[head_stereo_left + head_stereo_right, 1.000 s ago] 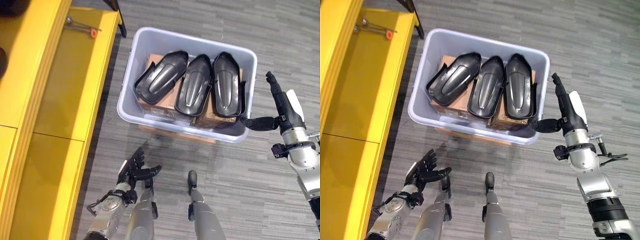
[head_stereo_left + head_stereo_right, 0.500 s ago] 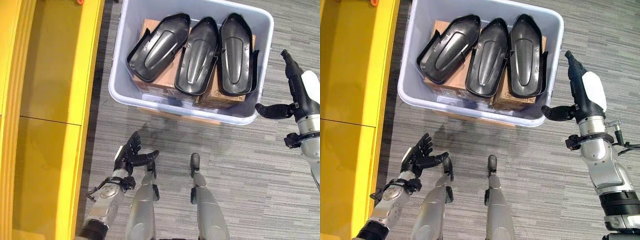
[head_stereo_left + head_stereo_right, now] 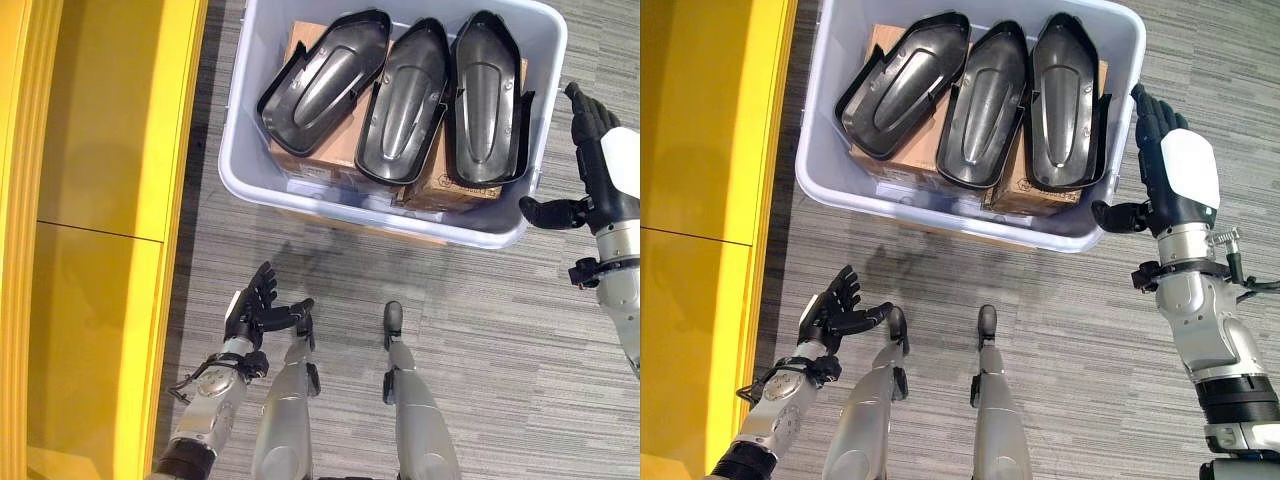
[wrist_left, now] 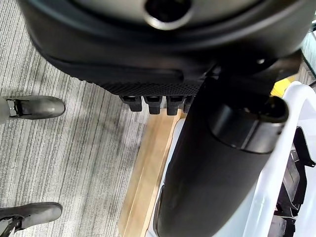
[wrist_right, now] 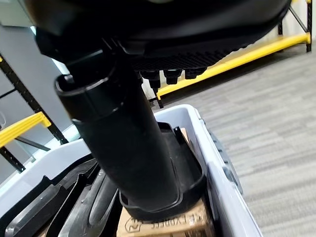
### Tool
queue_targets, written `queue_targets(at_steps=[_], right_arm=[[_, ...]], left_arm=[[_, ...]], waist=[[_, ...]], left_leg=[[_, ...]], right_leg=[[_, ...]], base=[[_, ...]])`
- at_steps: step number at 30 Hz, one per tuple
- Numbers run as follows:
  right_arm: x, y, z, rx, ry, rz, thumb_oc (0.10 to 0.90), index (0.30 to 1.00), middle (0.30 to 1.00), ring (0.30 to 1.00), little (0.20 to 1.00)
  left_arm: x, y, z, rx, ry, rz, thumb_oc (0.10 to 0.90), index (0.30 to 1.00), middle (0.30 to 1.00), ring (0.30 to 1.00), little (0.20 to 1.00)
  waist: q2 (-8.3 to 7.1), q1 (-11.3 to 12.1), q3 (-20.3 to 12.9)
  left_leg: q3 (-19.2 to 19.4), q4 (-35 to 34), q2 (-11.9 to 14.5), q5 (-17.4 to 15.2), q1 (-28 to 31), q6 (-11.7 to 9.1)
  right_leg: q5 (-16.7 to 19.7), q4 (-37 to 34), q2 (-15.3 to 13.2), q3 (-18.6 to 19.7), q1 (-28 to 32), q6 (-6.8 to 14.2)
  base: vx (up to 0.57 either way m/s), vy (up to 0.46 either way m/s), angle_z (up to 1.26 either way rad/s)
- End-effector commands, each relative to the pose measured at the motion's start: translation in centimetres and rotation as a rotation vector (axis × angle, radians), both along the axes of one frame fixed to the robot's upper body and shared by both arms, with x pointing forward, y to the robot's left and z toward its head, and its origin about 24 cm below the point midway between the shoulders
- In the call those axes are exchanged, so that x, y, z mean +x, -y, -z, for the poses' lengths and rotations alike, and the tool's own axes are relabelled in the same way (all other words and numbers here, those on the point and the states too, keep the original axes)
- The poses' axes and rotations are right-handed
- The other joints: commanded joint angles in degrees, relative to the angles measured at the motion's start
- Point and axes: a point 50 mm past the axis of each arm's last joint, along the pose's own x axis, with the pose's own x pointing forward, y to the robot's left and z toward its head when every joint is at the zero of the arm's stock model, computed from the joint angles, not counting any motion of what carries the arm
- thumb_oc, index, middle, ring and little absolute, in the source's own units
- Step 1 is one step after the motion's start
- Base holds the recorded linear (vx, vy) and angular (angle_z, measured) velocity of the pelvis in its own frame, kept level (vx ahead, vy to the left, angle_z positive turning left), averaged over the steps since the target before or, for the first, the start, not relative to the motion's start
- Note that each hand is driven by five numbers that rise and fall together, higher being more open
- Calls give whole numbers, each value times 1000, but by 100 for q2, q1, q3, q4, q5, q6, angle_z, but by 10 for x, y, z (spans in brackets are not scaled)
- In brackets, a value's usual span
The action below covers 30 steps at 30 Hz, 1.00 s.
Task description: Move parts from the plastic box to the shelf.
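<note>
Three glossy black moulded plastic shell parts are lying side by side inside the pale grey plastic box [image 3: 245, 160], resting on brown cardboard cartons [image 3: 330, 150] packed in its bottom. Taking the box as the landmark: the left part [image 3: 322, 82] is sitting tilted toward the box's left wall, the middle part [image 3: 405, 100] is leaning against it, and the right part [image 3: 487, 95] is lying closest to the box's right wall. The box itself is sitting on a flat light wooden board [image 4: 148, 173] on the grey striped carpet floor [image 3: 480, 330].

The right hand [image 3: 1170, 190] is hovering just outside the box's right wall, near its front corner, fingers [image 3: 1152, 120] straight and spread, thumb reaching toward the wall, holding nothing. The left hand [image 3: 252, 312] is hanging in front of the box, well apart from its front wall, fingers relaxed and apart, empty as well.

The yellow metal shelf [image 3: 110, 180] is standing to the left of the box, and no black part is showing on the stretch of it in view.

Judging by this, the transfer appears not to have started, or at least nothing is in hand: all three visible parts are waiting in the box, and each is left to be lifted out and carried across to the shelf. The right hand seems best placed to be reaching for the right part first.
</note>
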Motion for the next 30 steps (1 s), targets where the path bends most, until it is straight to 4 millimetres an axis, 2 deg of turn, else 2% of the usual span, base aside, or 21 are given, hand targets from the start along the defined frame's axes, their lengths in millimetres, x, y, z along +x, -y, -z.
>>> queue_targets(at_steps=[1,4,17,23,30], right_arm=[[-10,-14,-63,-139,268,-22,900,1000,1000,1000,1000],[-9,-15,-67,-162,283,-8,900,1000,1000,1000,1000],[2,-29,-70,-166,291,-24,900,1000,1000,1000,1000],[4,-34,-67,-156,291,-38,900,1000,1000,1000,1000],[4,-31,-59,-128,276,-32,900,1000,1000,1000,1000]], left_arm=[[-2,0,-18,12,126,7,900,1000,1000,1000,1000],[-1,-2,-25,64,156,9,900,1000,1000,1000,1000],[1,-3,-25,26,156,-32,900,1000,1000,1000,1000],[3,-3,-30,33,179,-33,900,1000,1000,1000,1000],[4,-4,-31,33,180,-47,900,1000,1000,1000,1000]], waist=[[22,42,-373],[20,78,-370],[3,155,-321],[10,148,-259],[73,93,-256]], left_leg=[[-558,581,167,-581,-217,-218],[-576,586,153,-592,-236,-213],[-650,641,98,-617,-402,-187],[-763,1109,154,-799,-711,-146],[-891,1560,196,-997,-1072,-118]], right_leg=[[-689,813,-332,-180,259,332],[-700,797,-339,-200,273,326],[-714,800,-343,-243,212,296],[-884,1248,-240,-210,-86,251],[-1099,1826,-193,-194,-550,215]], base=[[28,-7,3],[0,0,0],[3,-2,5],[0,0,0],[-10,4,7]])
